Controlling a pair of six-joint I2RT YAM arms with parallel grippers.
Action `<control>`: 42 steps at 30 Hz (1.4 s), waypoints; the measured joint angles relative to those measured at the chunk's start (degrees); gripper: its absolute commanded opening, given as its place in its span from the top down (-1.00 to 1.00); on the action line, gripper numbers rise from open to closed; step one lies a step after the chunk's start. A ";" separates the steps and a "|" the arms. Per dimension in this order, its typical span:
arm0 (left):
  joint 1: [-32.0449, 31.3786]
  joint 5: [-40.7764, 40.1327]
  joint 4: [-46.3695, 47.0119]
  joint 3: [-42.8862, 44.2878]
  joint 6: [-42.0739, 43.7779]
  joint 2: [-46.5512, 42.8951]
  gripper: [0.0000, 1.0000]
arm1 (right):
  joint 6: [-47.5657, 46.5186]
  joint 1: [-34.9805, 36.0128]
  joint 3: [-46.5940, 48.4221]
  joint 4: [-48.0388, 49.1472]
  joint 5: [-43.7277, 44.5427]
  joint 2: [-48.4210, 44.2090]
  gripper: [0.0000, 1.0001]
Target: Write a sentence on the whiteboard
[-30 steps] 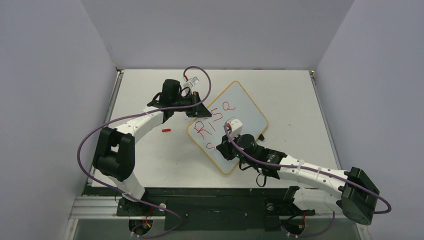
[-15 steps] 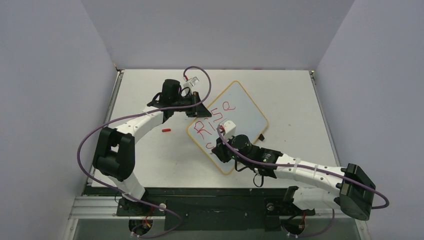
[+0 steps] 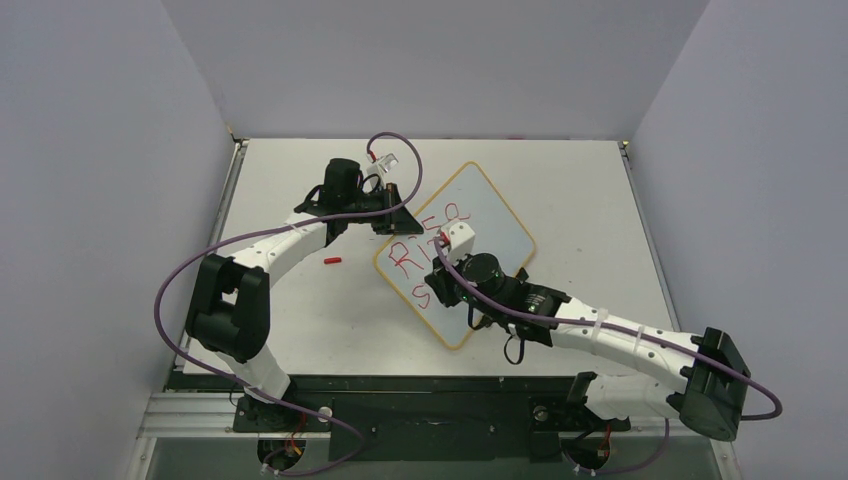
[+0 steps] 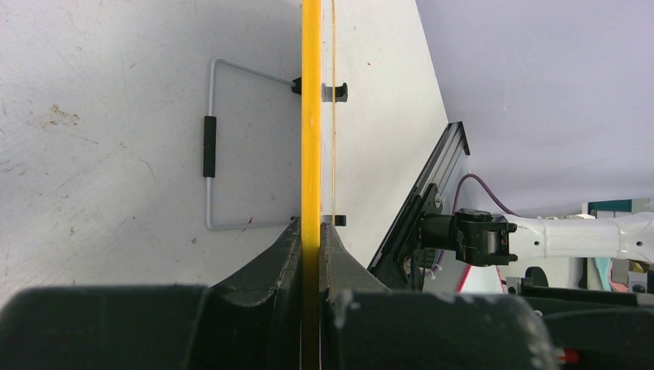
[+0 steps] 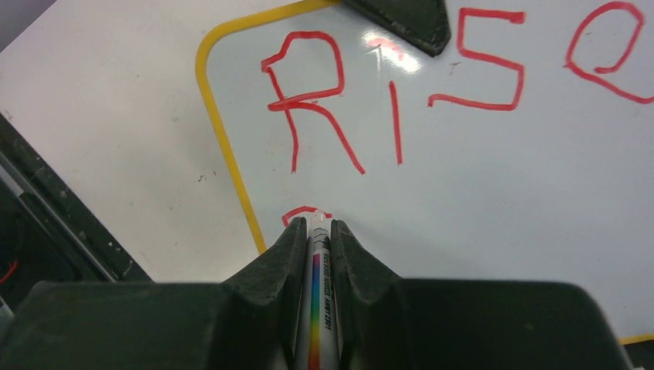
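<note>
The whiteboard [image 3: 487, 215] lies at an angle on the table, white with an orange-yellow frame, red letters "RISE" across it and a second line begun below. My left gripper [image 3: 397, 222] is shut on the board's frame at its left edge; the left wrist view shows the yellow frame [image 4: 311, 116] edge-on between the jaws. My right gripper [image 3: 440, 285] is shut on a marker [image 5: 317, 297] with a rainbow stripe. Its tip is lifted off the whiteboard [image 5: 501, 200], in front of the red "S [image 5: 299, 213]" below the "R".
A small red marker cap [image 3: 332, 261] lies on the table left of the board. A wire stand [image 4: 210, 146] and two black clips [image 4: 335, 92] show on the board's far edge in the left wrist view. Grey walls enclose the table.
My right gripper with the marker has moved left and then a little up over the board's lower left part, and a red stroke has grown below the "R". The left arm has not moved.
</note>
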 measured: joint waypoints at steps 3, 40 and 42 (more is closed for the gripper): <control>0.00 0.00 0.00 0.00 0.00 0.00 1.00 | -0.24 -1.53 1.07 -0.44 1.01 0.17 1.00; 0.50 0.11 -0.35 -0.20 0.02 0.00 1.00 | 1.95 -3.13 -4.15 1.22 1.42 1.16 1.00; 0.50 0.13 -0.35 -0.20 0.02 0.00 1.00 | 2.47 -2.91 -5.01 1.20 1.46 0.57 1.00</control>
